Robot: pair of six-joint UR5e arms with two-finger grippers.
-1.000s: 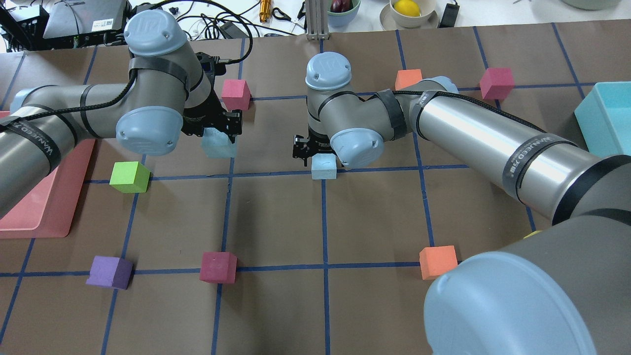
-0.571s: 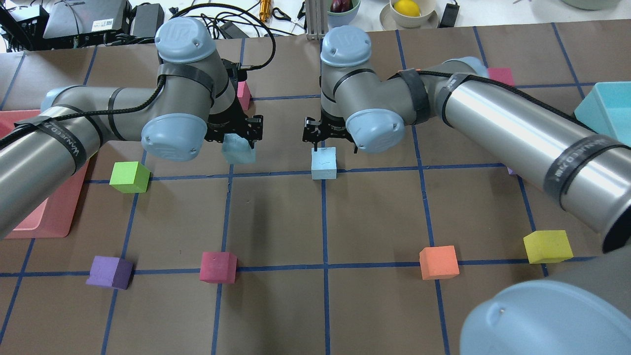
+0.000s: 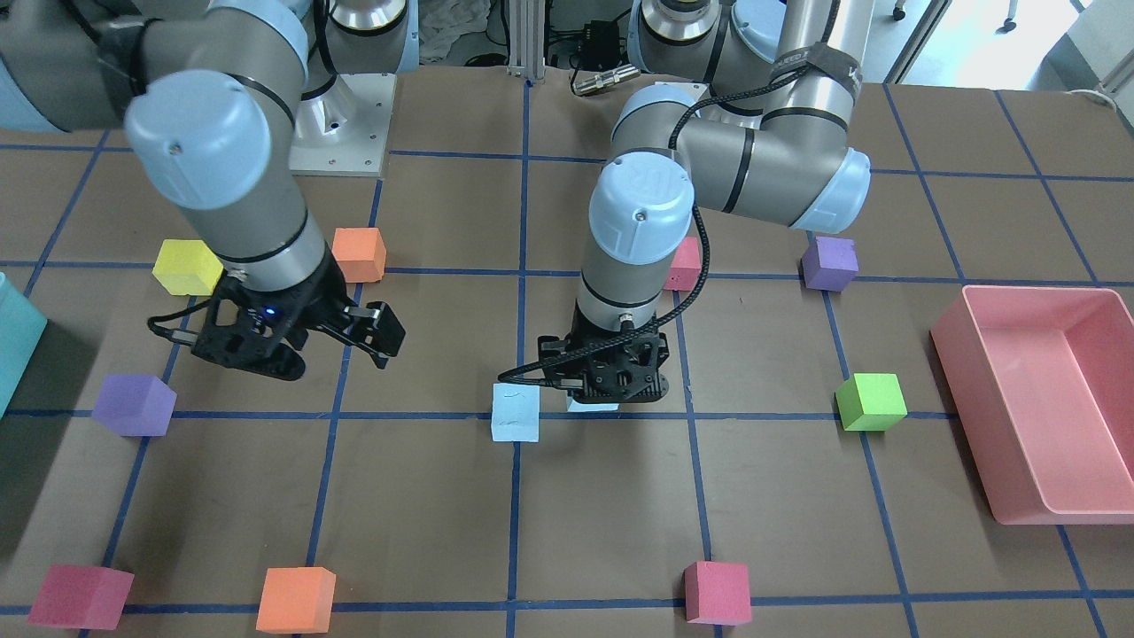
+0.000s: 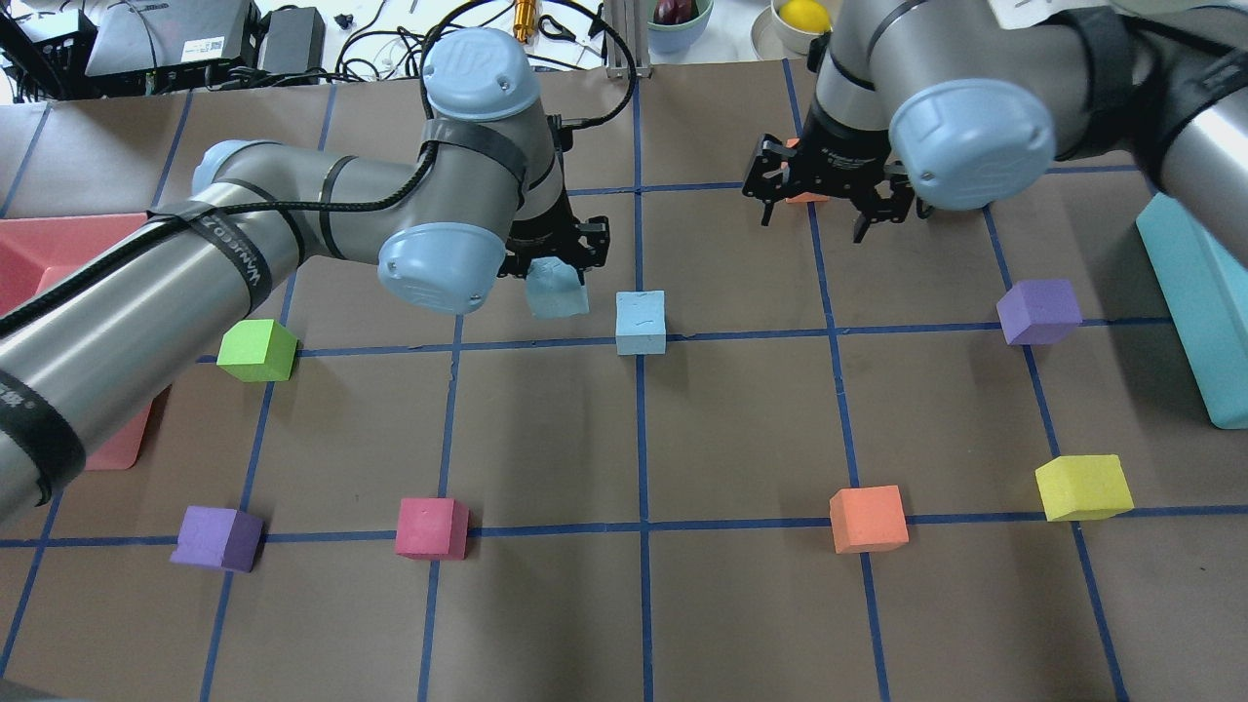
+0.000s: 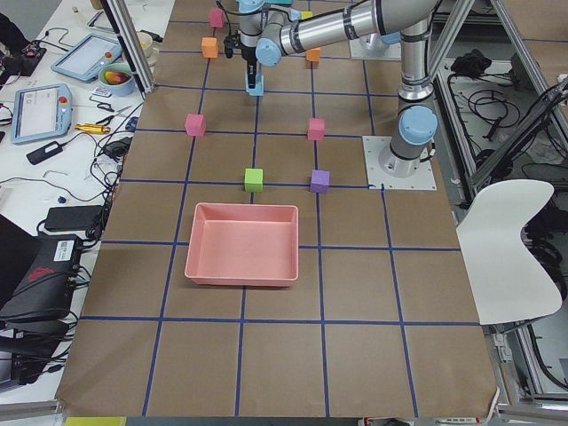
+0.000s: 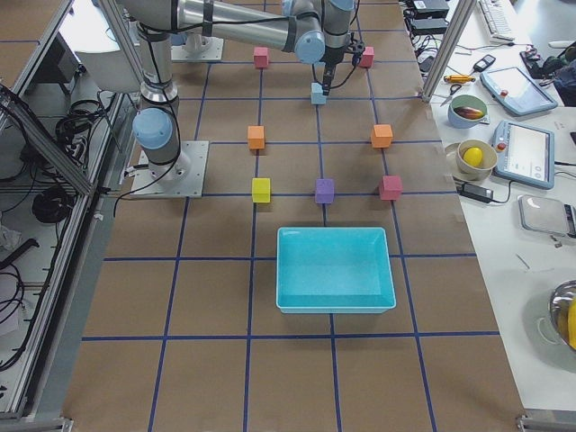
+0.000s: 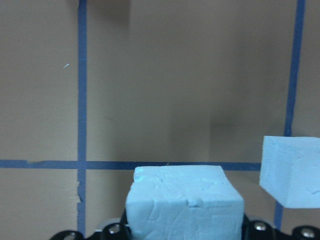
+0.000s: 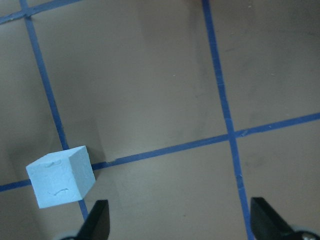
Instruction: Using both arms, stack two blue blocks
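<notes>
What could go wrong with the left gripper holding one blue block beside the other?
The held blue block sits square in the left gripper. The resting blue block stands free, the open right gripper well away from it; if the held block crosses too low, it could knock it aside.

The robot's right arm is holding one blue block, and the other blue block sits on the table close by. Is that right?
Not quite. It is the left gripper that holds one blue block; the right gripper is open and empty. The overhead exterior view shows this. The other blue block does sit on the table close by.
</notes>
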